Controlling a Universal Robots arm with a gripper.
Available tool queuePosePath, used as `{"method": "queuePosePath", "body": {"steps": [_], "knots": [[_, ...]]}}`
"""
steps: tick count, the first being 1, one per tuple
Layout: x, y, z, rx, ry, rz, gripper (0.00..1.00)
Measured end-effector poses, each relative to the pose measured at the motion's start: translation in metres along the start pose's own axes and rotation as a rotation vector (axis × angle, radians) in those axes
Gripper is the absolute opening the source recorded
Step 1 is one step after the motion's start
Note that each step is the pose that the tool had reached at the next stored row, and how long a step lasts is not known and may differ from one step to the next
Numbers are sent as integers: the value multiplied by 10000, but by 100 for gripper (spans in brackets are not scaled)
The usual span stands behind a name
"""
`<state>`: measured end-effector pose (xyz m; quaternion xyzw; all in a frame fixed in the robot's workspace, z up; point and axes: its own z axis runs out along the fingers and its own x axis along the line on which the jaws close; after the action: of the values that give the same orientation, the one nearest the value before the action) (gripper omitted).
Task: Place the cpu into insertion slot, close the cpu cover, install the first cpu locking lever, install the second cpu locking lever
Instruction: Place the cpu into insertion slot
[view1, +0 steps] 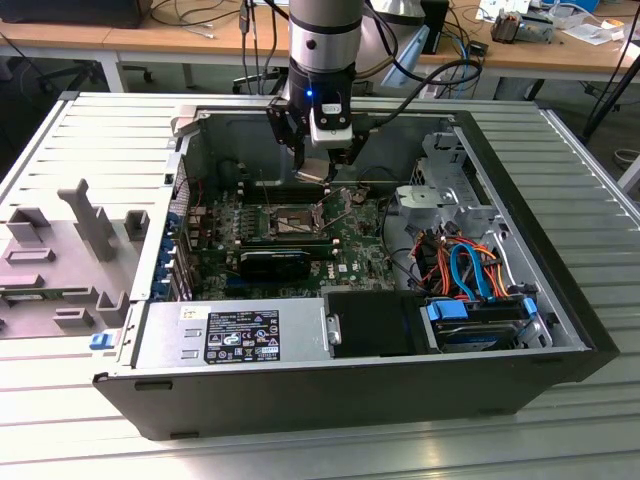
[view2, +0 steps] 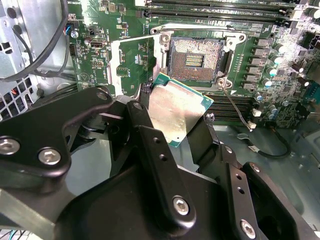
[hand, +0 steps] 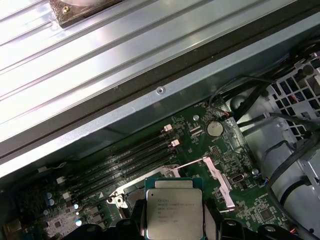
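My gripper (view1: 316, 168) hangs inside the open computer case, shut on the cpu (view1: 313, 176), a small square chip with a silver-grey top. In the second wrist view the cpu (view2: 176, 111) sits tilted between the black fingers (view2: 142, 120), just short of the insertion slot (view2: 197, 58), whose pin field lies bare. The cpu cover (view2: 131, 66) stands swung open beside the slot. A thin locking lever (view2: 234, 106) sticks up on the other side. In the first wrist view the cpu (hand: 174, 212) hides most of the slot, with the open cover (hand: 218, 179) beside it.
The green motherboard (view1: 350, 250) carries a long black card (view1: 275, 263) and memory slots (view2: 215, 6). A power supply (view1: 235, 335) and a drive cage with coloured cables (view1: 465, 270) fill the near side. The case wall (hand: 150, 107) stands close behind. A grey fixture (view1: 85, 235) lies at the exterior view's left.
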<state>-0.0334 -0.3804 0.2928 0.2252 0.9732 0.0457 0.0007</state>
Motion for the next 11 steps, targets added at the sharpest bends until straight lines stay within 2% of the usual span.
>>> {"method": "queuePosePath", "body": {"steps": [11], "knots": [[0, 0, 1, -1, -5, 59, 55]]}}
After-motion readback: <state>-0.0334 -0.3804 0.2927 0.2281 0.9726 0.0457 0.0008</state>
